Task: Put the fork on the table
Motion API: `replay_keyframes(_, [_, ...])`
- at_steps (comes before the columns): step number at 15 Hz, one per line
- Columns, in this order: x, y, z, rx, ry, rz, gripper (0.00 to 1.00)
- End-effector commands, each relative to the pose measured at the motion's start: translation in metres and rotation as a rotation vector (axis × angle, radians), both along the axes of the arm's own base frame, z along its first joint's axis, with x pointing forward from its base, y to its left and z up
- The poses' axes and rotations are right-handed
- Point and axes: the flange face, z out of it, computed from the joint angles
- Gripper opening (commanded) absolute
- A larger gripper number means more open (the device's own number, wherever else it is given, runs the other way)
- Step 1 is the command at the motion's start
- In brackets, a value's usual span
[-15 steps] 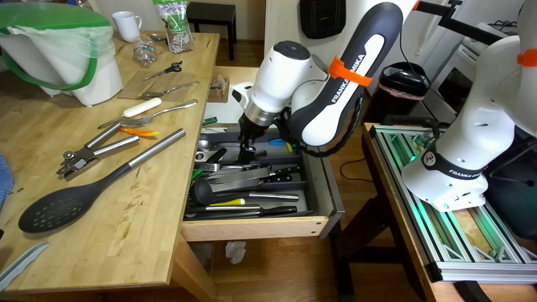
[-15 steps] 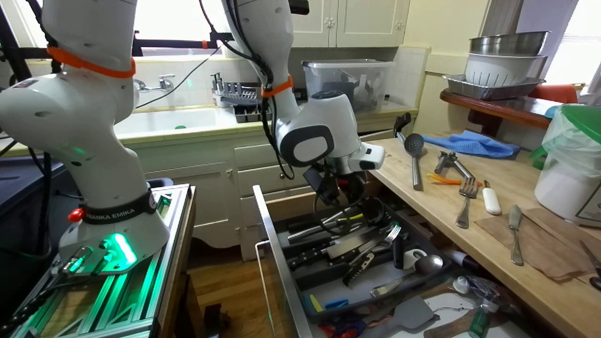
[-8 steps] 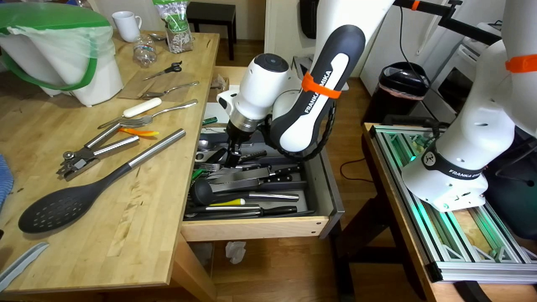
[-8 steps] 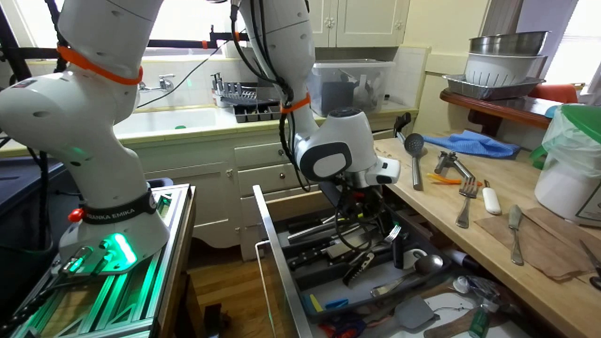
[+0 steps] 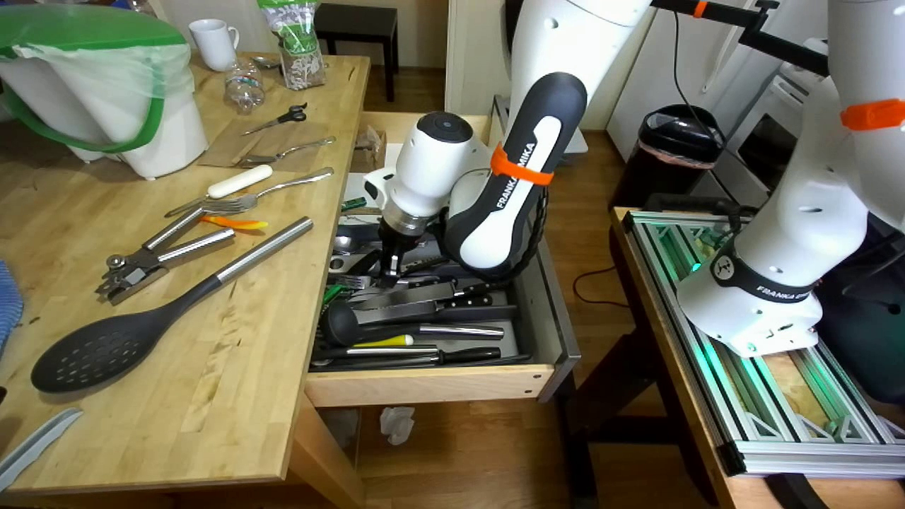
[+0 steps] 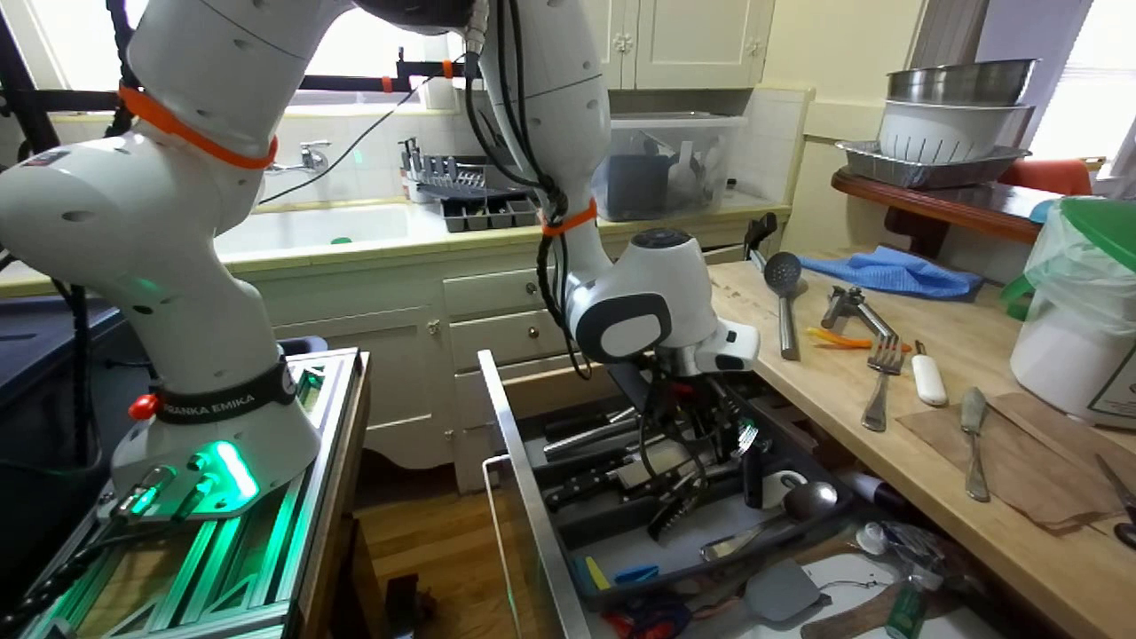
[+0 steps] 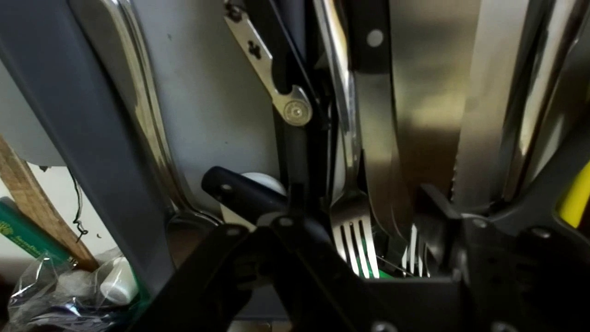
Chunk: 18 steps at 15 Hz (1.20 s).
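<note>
We're at the drawer [image 5: 431,386], gripper [image 7: 362,207] low over the cutlery [image 5: 406,311], & in the wrist view its jaws stand part open w/ nothing gripped that we can see. There's our fork [image 7: 351,207]! It's in the drawer's grey tray [image 7: 69,101], tines toward the bottom of that view, showing in the gap btwn the jaws, just beside a knife [image 7: 378,138]; whether it's touched, we can't tell. Up on the table [image 5: 247,382], in both exterior views, we've a second fork [image 6: 885,364] nr a white-handled utensil [image 6: 929,380].

Bright window [image 6: 377,53] above sink [image 6: 351,224]; pale cabinets [image 6: 373,346] below; wood floor [image 5: 459,452]; black stool [image 5: 357,18] near pale wall [image 5: 423,28].
</note>
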Motion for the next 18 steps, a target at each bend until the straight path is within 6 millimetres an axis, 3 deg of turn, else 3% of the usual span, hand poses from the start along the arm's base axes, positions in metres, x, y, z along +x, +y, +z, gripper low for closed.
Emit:
replay_keyframes(1, [0.004, -0.003, -0.013, 0.001, 0.015, -0.002, 0.64])
replay_keyframes(4, [0.003, -0.004, -0.018, 0.003, 0.017, -0.004, 0.63])
replay_keyframes(7, [0.005, -0.005, -0.021, -0.001, 0.006, -0.003, 0.52])
replay_keyframes(8, [0.006, -0.006, -0.022, -0.001, 0.004, -0.005, 0.40])
replay_keyframes(9, [0.006, -0.007, -0.023, -0.003, 0.004, -0.006, 0.42])
replay_keyframes(11, [0.007, -0.008, -0.024, -0.004, 0.004, -0.009, 0.32])
replay_keyframes(13, [0.007, -0.010, -0.026, -0.006, 0.003, -0.010, 0.32])
replay_keyframes(18, [0.007, -0.011, -0.030, -0.008, 0.005, -0.011, 0.18])
